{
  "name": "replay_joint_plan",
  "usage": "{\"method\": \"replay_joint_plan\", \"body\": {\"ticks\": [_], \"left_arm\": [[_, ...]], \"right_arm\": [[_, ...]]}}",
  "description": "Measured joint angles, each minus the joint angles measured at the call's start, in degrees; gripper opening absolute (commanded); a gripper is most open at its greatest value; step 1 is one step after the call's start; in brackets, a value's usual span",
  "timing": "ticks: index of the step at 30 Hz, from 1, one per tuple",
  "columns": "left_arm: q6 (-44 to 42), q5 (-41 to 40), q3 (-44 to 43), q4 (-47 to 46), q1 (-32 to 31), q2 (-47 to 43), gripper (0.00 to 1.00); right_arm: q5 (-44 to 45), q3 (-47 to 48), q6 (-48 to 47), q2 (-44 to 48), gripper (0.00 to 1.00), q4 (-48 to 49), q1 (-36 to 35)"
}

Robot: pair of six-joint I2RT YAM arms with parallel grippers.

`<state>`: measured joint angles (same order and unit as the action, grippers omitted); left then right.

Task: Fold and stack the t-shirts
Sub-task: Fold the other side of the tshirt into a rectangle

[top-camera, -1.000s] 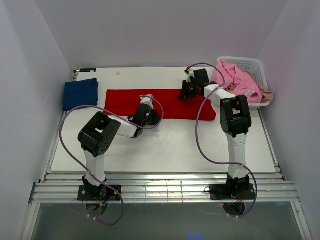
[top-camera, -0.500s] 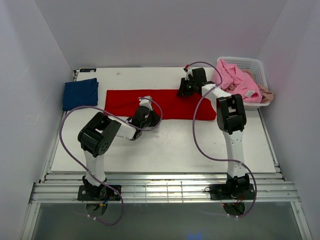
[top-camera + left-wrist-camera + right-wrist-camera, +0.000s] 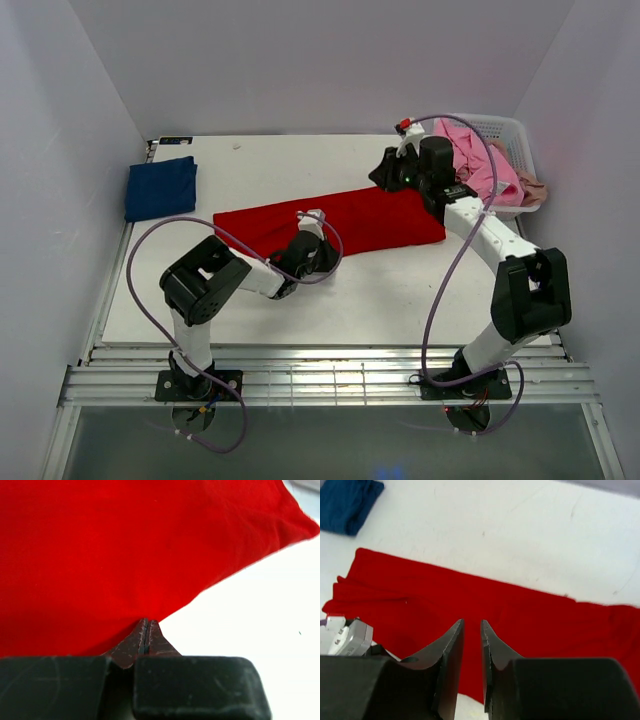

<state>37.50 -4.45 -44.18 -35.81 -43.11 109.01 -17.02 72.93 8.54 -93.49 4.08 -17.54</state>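
Observation:
The bright red t-shirt (image 3: pixel 370 215) lies as a long folded strip, slanted across the table, and also shows in the right wrist view (image 3: pixel 530 630). My left gripper (image 3: pixel 320 252) is shut on its near edge; its tips (image 3: pixel 146 622) pinch the cloth's border there. My right gripper (image 3: pixel 392 176) hangs above the strip's far right part, its jaws (image 3: pixel 472 623) a narrow gap apart and empty. The navy t-shirt (image 3: pixel 160 187) lies folded at the far left and also shows in the right wrist view (image 3: pixel 347 502). A pink t-shirt (image 3: pixel 478 160) and a beige one (image 3: pixel 536 190) are in the basket.
The white lattice basket (image 3: pixel 510 128) stands at the far right corner. White walls close in the table on three sides. The left arm's cable (image 3: pixel 150 240) loops over the left half of the table.
The left gripper has pulled the red strip's near edge towards the front and right, so the strip now lies slanted. The right gripper has left the far edge and risen.

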Motion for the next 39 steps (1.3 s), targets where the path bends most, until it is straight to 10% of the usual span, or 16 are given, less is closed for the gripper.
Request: {"method": "replay_joint_plan", "body": {"ticks": [18, 39], "left_arm": [[-11.82, -23.15, 3.17, 12.70, -3.08, -26.32, 0.11], [-12.90, -22.05, 9.14, 17.33, 9.88, -18.34, 0.00]], "right_arm": [[-3.10, -19.10, 3.17, -5.29, 0.21, 4.26, -5.84], [-2.58, -16.79, 4.76, -13.38, 0.20, 5.97, -7.34]]}}
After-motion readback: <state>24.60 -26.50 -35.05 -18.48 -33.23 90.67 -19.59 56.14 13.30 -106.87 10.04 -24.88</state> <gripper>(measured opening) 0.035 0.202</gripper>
